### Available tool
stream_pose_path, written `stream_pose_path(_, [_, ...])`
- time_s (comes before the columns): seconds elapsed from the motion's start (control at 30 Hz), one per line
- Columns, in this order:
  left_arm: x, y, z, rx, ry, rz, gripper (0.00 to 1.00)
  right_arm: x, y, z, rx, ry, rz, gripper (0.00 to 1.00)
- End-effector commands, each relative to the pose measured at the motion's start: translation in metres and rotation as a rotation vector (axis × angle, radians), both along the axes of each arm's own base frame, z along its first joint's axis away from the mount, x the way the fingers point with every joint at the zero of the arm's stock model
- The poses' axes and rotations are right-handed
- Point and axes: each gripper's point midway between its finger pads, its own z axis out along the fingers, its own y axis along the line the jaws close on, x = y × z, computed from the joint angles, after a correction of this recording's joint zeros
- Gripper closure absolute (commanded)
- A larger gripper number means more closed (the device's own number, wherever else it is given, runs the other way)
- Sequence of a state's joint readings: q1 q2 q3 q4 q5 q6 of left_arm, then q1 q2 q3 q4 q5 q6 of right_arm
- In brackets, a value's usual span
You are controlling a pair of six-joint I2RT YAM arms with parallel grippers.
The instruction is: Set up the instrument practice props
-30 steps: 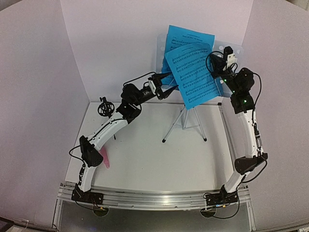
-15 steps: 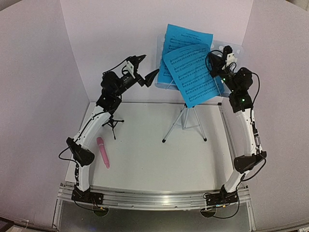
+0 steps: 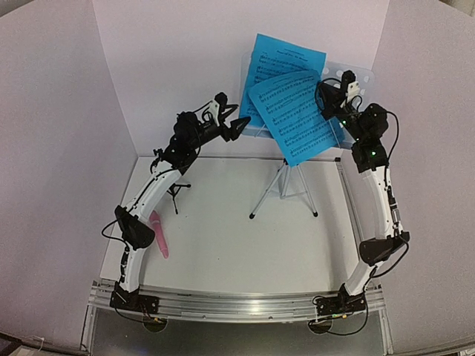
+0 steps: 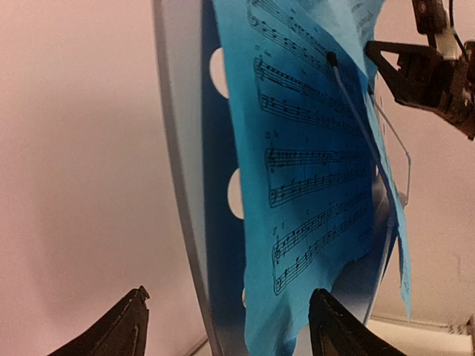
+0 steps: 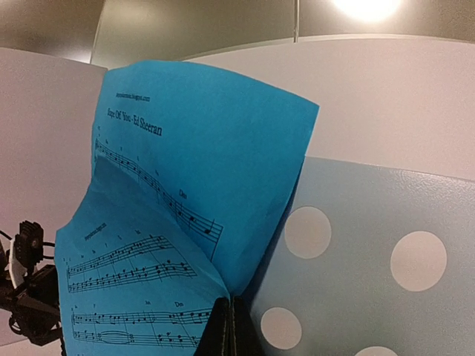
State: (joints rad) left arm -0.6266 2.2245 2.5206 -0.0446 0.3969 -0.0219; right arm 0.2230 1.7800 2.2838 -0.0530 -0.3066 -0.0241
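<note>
The pale blue perforated music stand (image 3: 355,74) rises on its silver tripod (image 3: 284,185) at the back. Two blue sheet-music pages lean on it: a rear page (image 3: 286,55) and a tilted front page (image 3: 297,119). My right gripper (image 3: 325,100) is shut on the front page's right edge, where both pages meet its fingertips (image 5: 231,326). My left gripper (image 3: 234,119) hovers open at the stand's left rim (image 4: 178,185), its jaws (image 4: 226,326) straddling that rim and the page (image 4: 312,170) without touching. The pink microphone (image 3: 158,233) lies at the front left. The black mic holder (image 3: 174,191) is partly hidden by my left arm.
White walls close in the back and both sides of the table. A thin wire page retainer (image 4: 356,126) crosses the page in the left wrist view. The aluminium rail (image 3: 237,304) with both arm bases runs along the near edge.
My left arm drew back up and left from the stand with jaws spread wide, then swung back toward its left rim with jaws somewhat narrower. The right gripper kept its hold.
</note>
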Motion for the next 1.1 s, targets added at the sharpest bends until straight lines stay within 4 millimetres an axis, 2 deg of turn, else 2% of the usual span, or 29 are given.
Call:
stream_pose_path(0.0, [-0.02, 0.012, 0.041, -0.083, -0.07, -0.044, 0.37, -0.007, 0.006, 0.011, 0.005, -0.045, 0.049, 1.0])
stream_pose_path(0.37, [-0.029, 0.013, 0.046, -0.102, -0.06, -0.106, 0.44, -0.007, 0.007, 0.005, -0.018, -0.042, 0.048, 1.0])
stream_pose_path(0.6, [-0.028, 0.035, 0.059, -0.107, -0.053, -0.094, 0.39, -0.013, 0.002, 0.005, -0.037, -0.048, 0.017, 1.0])
stream_pose_path(0.8, [-0.04, 0.039, 0.051, -0.049, -0.026, -0.118, 0.43, -0.014, 0.003, 0.002, -0.043, -0.043, 0.022, 1.0])
stream_pose_path(0.9, [-0.043, 0.04, 0.051, -0.027, -0.032, -0.117, 0.39, -0.014, 0.003, 0.004, -0.041, -0.047, 0.024, 1.0])
stream_pose_path(1.07, [-0.051, 0.05, 0.064, -0.02, -0.069, -0.127, 0.33, -0.016, 0.002, 0.007, -0.042, -0.055, 0.016, 1.0])
